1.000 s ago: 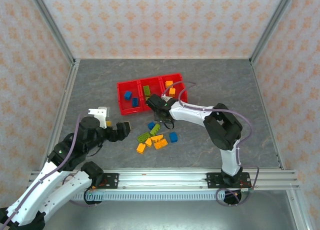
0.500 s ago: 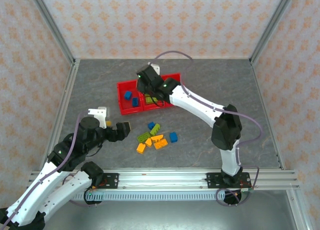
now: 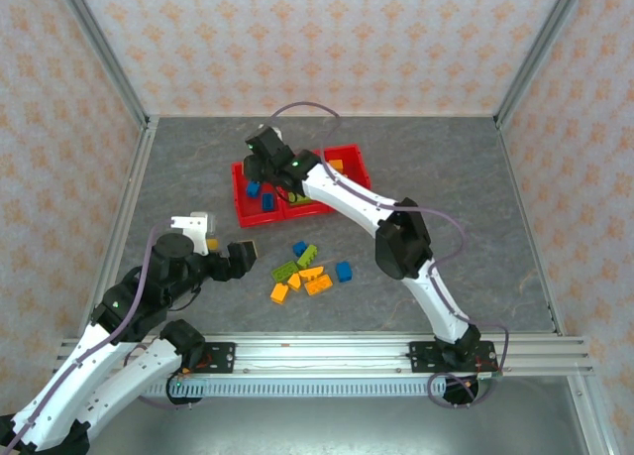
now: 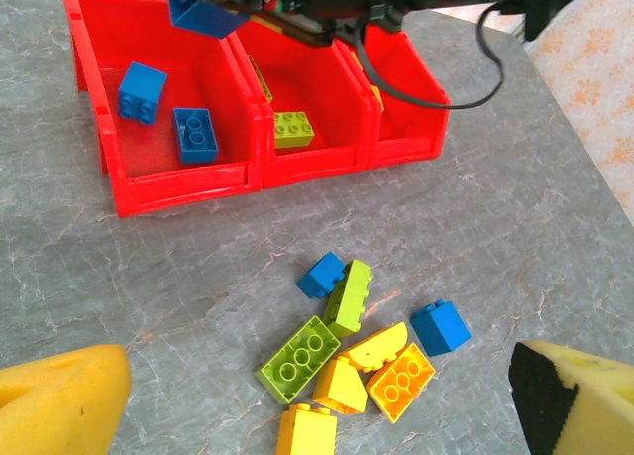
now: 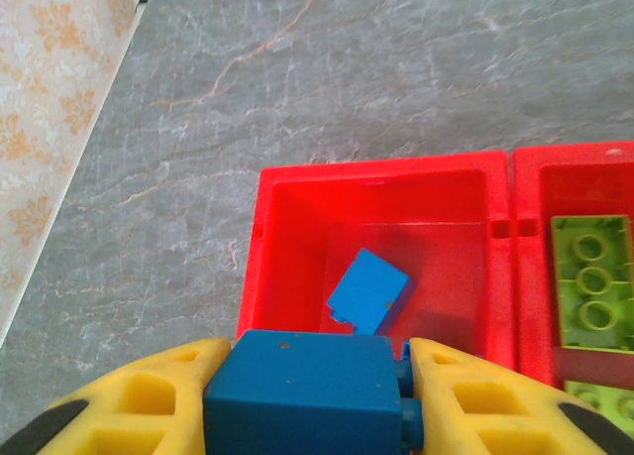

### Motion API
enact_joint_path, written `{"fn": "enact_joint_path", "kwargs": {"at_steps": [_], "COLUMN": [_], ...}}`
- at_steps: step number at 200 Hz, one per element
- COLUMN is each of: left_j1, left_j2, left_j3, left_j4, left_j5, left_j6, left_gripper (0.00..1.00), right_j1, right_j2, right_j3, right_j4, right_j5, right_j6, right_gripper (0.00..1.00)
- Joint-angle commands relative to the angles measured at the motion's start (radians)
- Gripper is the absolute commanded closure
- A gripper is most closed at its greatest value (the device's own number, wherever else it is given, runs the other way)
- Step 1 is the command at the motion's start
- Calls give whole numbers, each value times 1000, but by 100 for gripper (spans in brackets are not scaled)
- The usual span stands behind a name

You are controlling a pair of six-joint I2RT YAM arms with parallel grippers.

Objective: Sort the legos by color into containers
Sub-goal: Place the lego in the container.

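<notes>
The three joined red containers (image 3: 342, 182) stand mid-table. My right gripper (image 3: 264, 160) hovers over the left bin (image 5: 260, 267), shut on a blue lego (image 5: 302, 396) gripped between its yellow fingers (image 5: 466, 396). Beneath it in that bin lies another blue brick (image 5: 369, 291); the left wrist view shows two blue bricks (image 4: 195, 135) there. A lime green brick (image 5: 592, 272) rests in the middle bin. Several loose legos (image 3: 309, 273) in blue, green and orange-yellow are heaped on the table in front of the tray. My left gripper (image 4: 319, 400) is open, just short of that heap.
Orange bricks (image 3: 337, 165) lie in the right bin. A lone blue brick (image 4: 441, 326) sits at the heap's right edge. Patterned walls and metal posts (image 3: 127, 108) enclose the grey table. The right arm's cable (image 4: 466, 88) loops above the tray.
The right gripper has lifted away from the tray's front edge and swung left across the bins to above the left one, carrying the blue lego. The left arm has barely moved.
</notes>
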Motion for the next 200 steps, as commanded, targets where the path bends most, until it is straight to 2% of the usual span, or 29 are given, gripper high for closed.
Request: {"fn": "enact_joint_path", "kwargs": {"at_steps": [1, 51, 85, 152, 200], "left_j1": [-3, -3, -1, -1, 0], "left_j2": [-8, 4, 10, 17, 22], "left_j3": [-10, -11, -12, -13, -13], "left_j4": [18, 19, 19, 19, 21], "left_j5": [-23, -14, -10, -6, -3], "left_j6": [-15, -12, -10, -9, -7], "left_gripper": [1, 1, 1, 1, 1], "right_j1": [0, -2, -7, -10, -11], "right_j2": [20, 50, 63, 59, 8], "right_j3": [49, 47, 49, 56, 86], "right_j4": [12, 6, 8, -10, -55], "right_j5": [-73, -115, -154, -168, -155], "right_j6": [-17, -16, -17, -9, 23], "right_gripper": [59, 55, 46, 40, 22]}}
